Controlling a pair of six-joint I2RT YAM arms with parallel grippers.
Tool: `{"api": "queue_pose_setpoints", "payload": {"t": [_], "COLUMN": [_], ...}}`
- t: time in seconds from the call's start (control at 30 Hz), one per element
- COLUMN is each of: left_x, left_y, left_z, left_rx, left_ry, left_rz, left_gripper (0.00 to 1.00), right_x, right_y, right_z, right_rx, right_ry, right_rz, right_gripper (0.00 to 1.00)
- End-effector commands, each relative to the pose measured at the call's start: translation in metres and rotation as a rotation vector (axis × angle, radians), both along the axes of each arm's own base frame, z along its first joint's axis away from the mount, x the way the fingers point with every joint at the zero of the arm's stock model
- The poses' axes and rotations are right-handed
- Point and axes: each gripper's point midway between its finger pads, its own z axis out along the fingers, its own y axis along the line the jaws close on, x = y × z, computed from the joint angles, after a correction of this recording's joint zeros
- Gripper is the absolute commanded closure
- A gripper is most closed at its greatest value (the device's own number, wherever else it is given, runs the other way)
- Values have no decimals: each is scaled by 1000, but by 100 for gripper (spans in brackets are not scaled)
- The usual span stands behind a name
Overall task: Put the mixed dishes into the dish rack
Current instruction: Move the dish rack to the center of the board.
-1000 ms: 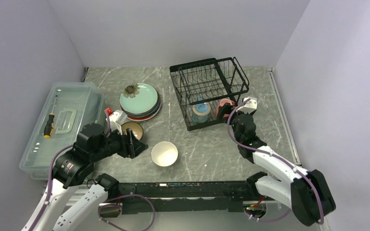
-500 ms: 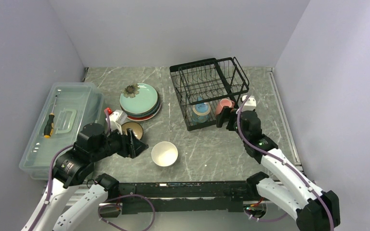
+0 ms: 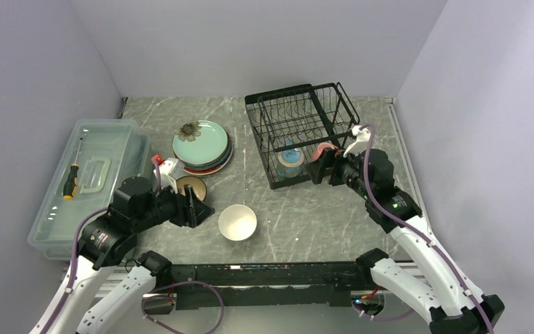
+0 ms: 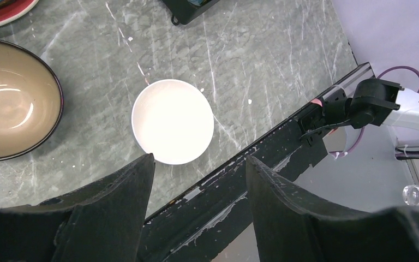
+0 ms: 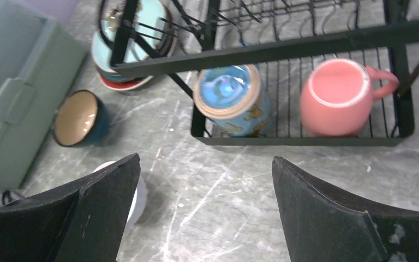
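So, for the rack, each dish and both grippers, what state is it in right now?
dish rack, standing, plate slots empty
pink mug, in the rack's basket
blue mug, in the basket beside it
white bowl, upright on the table, empty
brown bowl, upright on the table, empty
plates, stacked on the table
left gripper, jaws open, empty
right gripper, jaws open, empty

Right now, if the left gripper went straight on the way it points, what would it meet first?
Most likely the white bowl, empty and upright just ahead of the open left gripper; its height above the rim is unclear.
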Motion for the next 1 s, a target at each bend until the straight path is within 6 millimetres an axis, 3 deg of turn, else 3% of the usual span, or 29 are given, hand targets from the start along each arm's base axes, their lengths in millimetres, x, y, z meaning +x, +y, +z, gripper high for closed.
{"api": "queue_pose_setpoints", "payload": {"t": [0.0, 0.27, 0.43, 0.57, 0.67, 0.97], "left_x": [5, 6, 6, 5, 4, 2], "left_y": [1, 0, 0, 1, 1, 1], "left_z": [4, 3, 3, 4, 6, 8], "left_rx": [0, 2, 2, 1, -5, -12], "left_ry": [-22, -18, -17, -20, -31, -40], "left_rz": [14, 12, 9, 11, 11, 5], "left_gripper": [32, 29, 20, 15, 2, 1], "right_x": [-10, -12, 3, 21, 35, 76], "right_y": [18, 54, 80, 90, 96, 123], "right_z": [36, 83, 100, 115, 118, 115], "right_rx": [42, 27, -42, -71, -100, -187], "right_ry": [-34, -98, -109, -122, -132, -116], "right_rz": [97, 164, 161, 130, 114, 103], "right_gripper": [8, 11, 16, 22, 26, 43]}}
